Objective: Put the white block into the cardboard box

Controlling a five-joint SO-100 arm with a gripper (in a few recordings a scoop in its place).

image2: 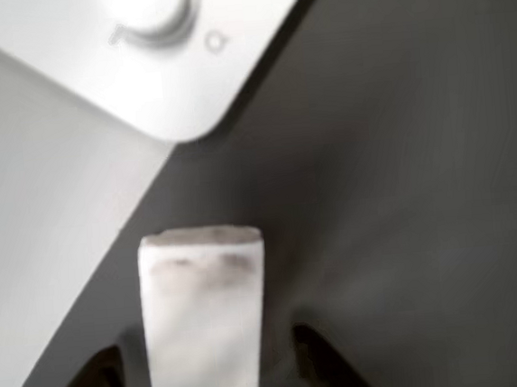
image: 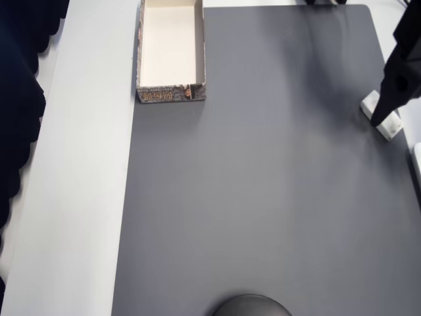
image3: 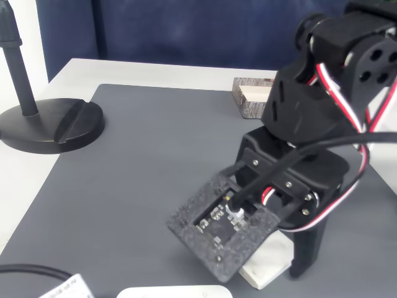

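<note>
In the overhead view, the long shallow cardboard box [image: 171, 49], cream-white inside with brown-grey patterned print on its near end wall, sits at the top left, straddling the edge where the dark grey rectangular mat [image: 263, 197] meets the pale grey tabletop [image: 79, 171]. Well apart from it, at the right edge of the mat, the small plain white rectangular block [image: 382, 116] lies flat and slanted, with the black two-finger gripper [image: 379, 113] coming down over its middle so that both white ends show either side of the dark finger. A dark round base [image: 251, 306] pokes in at the bottom edge. In the wrist view, the white block [image2: 206, 320] stands lengthwise between the two dark fingertips [image2: 314, 365], one on each side of it with a thin gap of mat visible on both sides; the jaws are spread around the block and not yet pressed onto it. The gripper [image2: 206, 375] sits at the bottom of the picture. Above, a white rounded-corner device with a round knob [image2: 151, 49] rests on the pale table just off the mat's edge. In the fixed view, the black arm [image3: 322, 105] with red, white and black wires bends down over the near right corner of the mat [image3: 149, 167]; the block [image3: 270, 264] shows as a white slab beneath the camera board, beside one black finger [image3: 307, 251]. The box [image3: 254, 96] lies behind the arm, and a black round stand with a post [image3: 49, 124] is at the left.
</note>
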